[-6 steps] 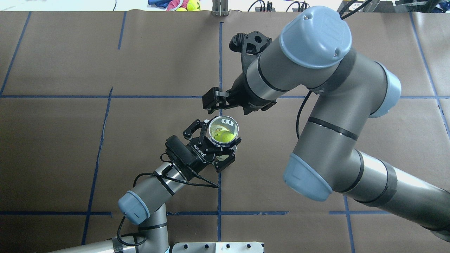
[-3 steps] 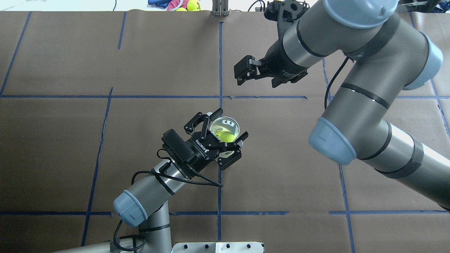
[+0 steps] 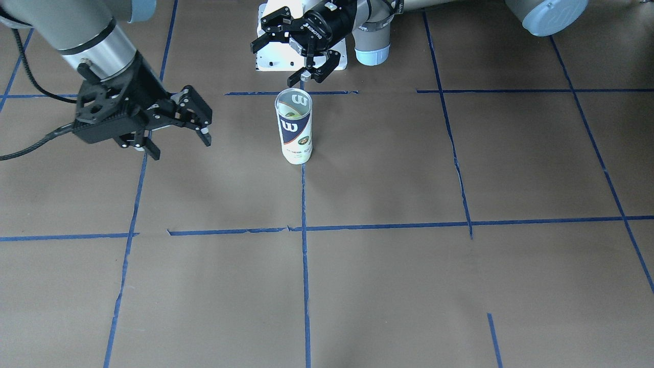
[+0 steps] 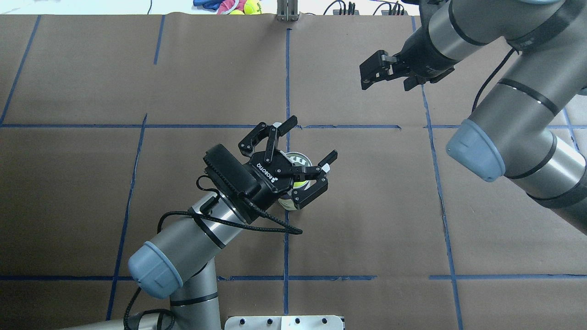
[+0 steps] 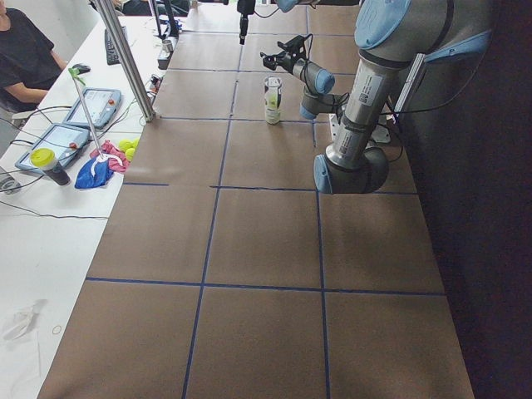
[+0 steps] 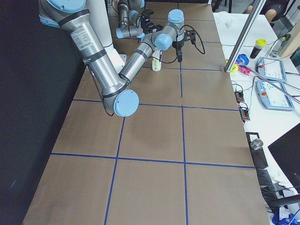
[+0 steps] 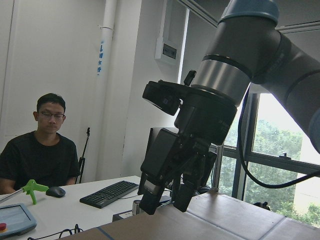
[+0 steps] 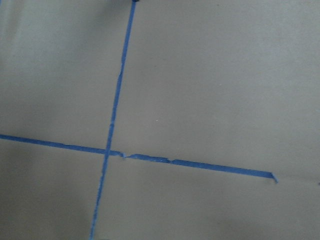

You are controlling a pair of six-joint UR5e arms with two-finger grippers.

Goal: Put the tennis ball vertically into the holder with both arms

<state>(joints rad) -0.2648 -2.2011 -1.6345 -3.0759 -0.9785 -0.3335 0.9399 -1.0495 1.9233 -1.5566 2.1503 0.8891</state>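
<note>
The holder (image 3: 295,128), a clear can with a navy Wilson label, stands upright on the brown table with nothing gripping it. The tennis ball (image 4: 299,184) shows yellow-green inside it. My left gripper (image 4: 313,137) hovers open above the holder's (image 4: 302,160) mouth, and its body hides part of the rim in the overhead view. In the front-facing view the left gripper (image 3: 273,65) sits just behind the can top with its fingers spread. My right gripper (image 4: 369,75) hangs open and empty well off to the far right, clear of the holder; it also appears on the left side (image 3: 181,145) in the front-facing view.
A white base plate (image 4: 284,322) sits at the near table edge. Spare tennis balls and cloths (image 4: 243,6) lie past the far edge beside a metal post (image 4: 286,11). A person (image 7: 42,152) sits at a desk with tablets. Blue tape lines cross the brown paper.
My left gripper opened, let go of the holder and rose above it. My right arm swung away from the can toward the far right.
</note>
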